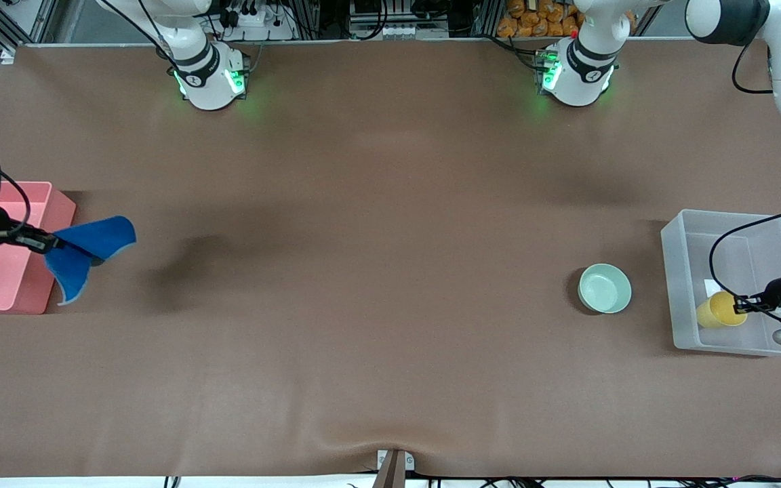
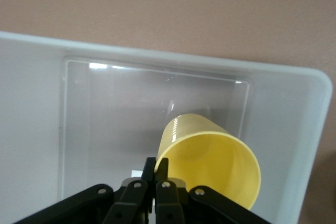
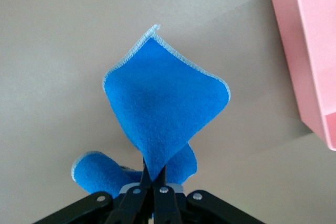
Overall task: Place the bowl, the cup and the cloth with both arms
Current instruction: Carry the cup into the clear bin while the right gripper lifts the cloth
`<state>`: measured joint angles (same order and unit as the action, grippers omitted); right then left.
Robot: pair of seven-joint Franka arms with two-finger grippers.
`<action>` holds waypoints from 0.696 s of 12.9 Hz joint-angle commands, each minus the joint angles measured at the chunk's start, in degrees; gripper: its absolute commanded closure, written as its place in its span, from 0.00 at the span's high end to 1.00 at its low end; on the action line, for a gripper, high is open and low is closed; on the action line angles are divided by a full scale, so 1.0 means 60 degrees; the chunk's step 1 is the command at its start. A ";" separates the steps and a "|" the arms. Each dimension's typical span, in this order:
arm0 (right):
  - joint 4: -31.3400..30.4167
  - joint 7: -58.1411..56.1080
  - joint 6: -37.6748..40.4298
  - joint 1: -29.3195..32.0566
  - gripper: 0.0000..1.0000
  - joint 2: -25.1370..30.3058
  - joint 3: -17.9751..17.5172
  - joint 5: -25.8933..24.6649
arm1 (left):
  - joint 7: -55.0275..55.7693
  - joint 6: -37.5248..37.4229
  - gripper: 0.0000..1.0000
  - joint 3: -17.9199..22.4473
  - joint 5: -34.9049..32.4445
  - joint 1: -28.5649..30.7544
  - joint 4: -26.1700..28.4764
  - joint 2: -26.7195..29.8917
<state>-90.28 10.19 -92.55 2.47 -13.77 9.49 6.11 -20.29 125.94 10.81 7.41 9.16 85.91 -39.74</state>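
Counting nearest the front camera first: one blue cloth, one yellow cup (image 1: 721,310), one mint-green bowl (image 1: 605,289), two bins and two arms.

Second nearest is the cup. It hangs tilted over the clear bin (image 1: 685,291) at the left arm's end of the table, its mouth turned toward the left gripper (image 1: 743,304). That gripper is fully closed, its fingers pinching the cup's rim; the left wrist view shows the yellow wall (image 2: 210,161) clamped between the two black fingertips, with the bin's clear floor (image 2: 131,114) beneath. Only the cup's own shadow and a small white patch show inside the bin.

Just beside that bin, toward the middle of the table and slightly farther from the front camera than the cup appears, the bowl sits upright on the brown table (image 1: 377,271), touched by nothing.

At the right arm's end, the cloth is up in the air, clamped near its middle by the right gripper (image 1: 48,242), whose fingers are pressed together on the fabric. In the right wrist view the cloth (image 3: 163,103) fans out from the fingertips with its pale stitched edge showing. It hangs over the table just beside the pink bin (image 1: 4,285), whose rim (image 3: 310,51) appears at the edge of that view.
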 commanded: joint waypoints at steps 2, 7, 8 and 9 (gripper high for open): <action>-0.1255 -0.0774 -0.0132 -0.0030 0.00 0.1327 -0.0117 -0.0882 | -0.0119 0.0236 0.00 0.0001 0.0274 -0.0077 -0.0359 -0.0320; -0.1199 -0.3144 -0.0176 0.1080 0.00 0.1227 -0.0059 -0.1616 | -0.0148 0.0675 0.08 -0.0028 0.0435 -0.0092 -0.0607 -0.0730; -0.1169 -0.3599 -0.0277 0.1460 0.00 0.1168 -0.0059 -0.1850 | -0.0178 0.0661 0.32 -0.0014 0.0420 -0.0092 -0.0666 -0.0730; -0.1154 -0.4067 -0.0336 0.1928 0.00 0.1008 -0.0059 -0.1896 | -0.0178 0.0617 0.58 -0.0014 0.0420 -0.0092 -0.0681 -0.0701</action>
<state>-96.33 -9.44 -93.51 9.60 -7.52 9.83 -3.83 -20.29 129.46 10.44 8.47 8.77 84.04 -42.47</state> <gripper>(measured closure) 0.982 0.921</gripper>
